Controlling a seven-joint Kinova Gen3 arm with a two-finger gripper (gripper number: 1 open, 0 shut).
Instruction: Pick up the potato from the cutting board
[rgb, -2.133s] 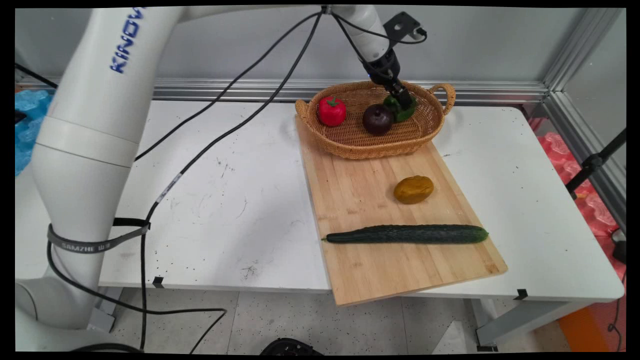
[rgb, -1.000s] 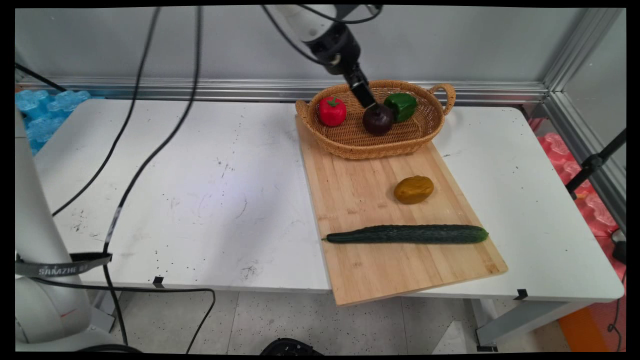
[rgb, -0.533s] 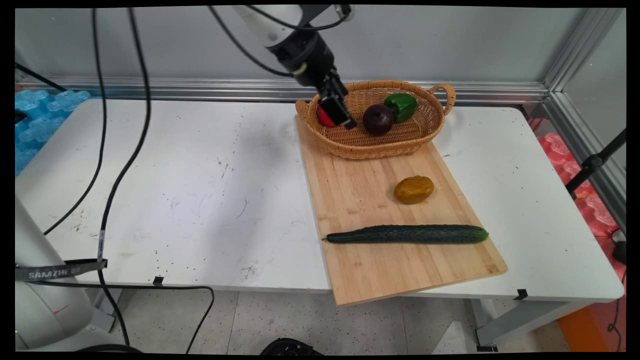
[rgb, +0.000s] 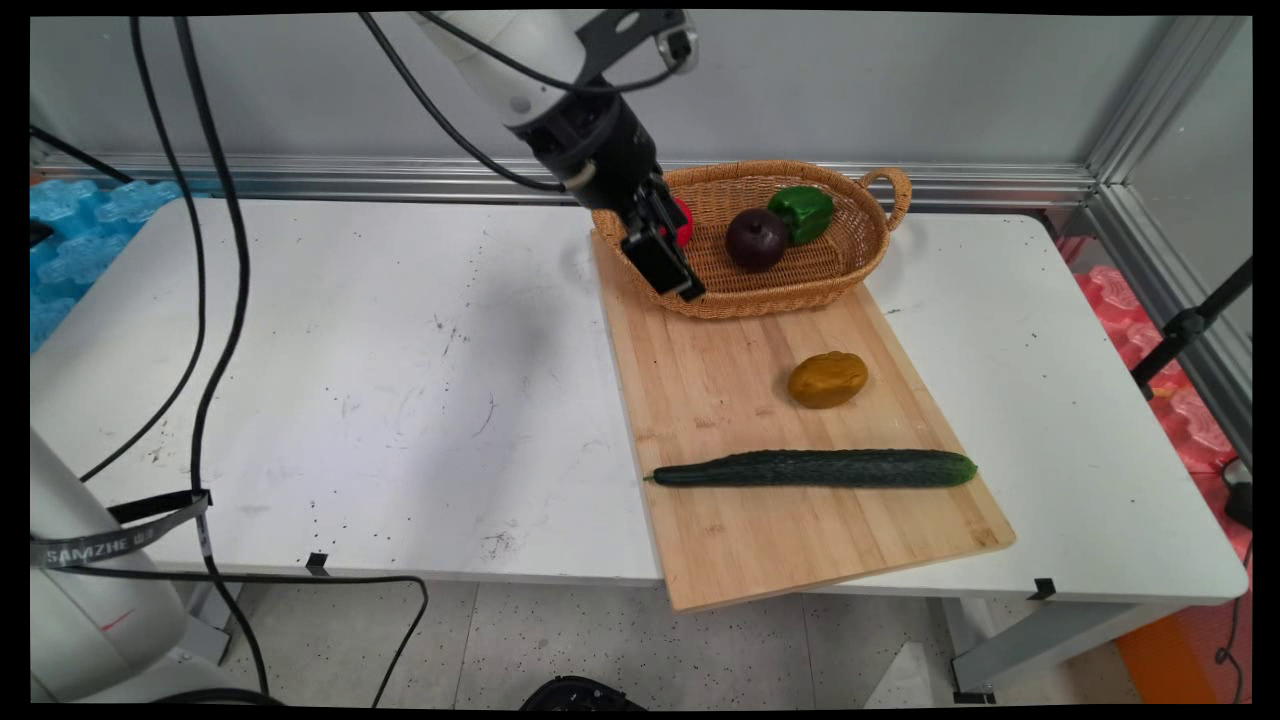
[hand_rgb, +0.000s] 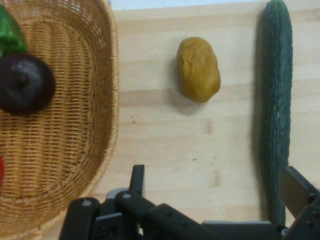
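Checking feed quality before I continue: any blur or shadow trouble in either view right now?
Main view: sharp, evenly lit; the hand is crisp. Hand view: slightly soft, potato casts a faint shadow on the cutting board; no glare.

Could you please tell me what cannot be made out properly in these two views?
- Red pepper: in the main view the gripper covers most of it; in the hand view only a sliver shows at the left edge.
- Green pepper: cut off by the hand view's top left corner.
- Cucumber: in the hand view its lower end is hidden behind the gripper's finger.
- Basket: its far handle lies outside the hand view.
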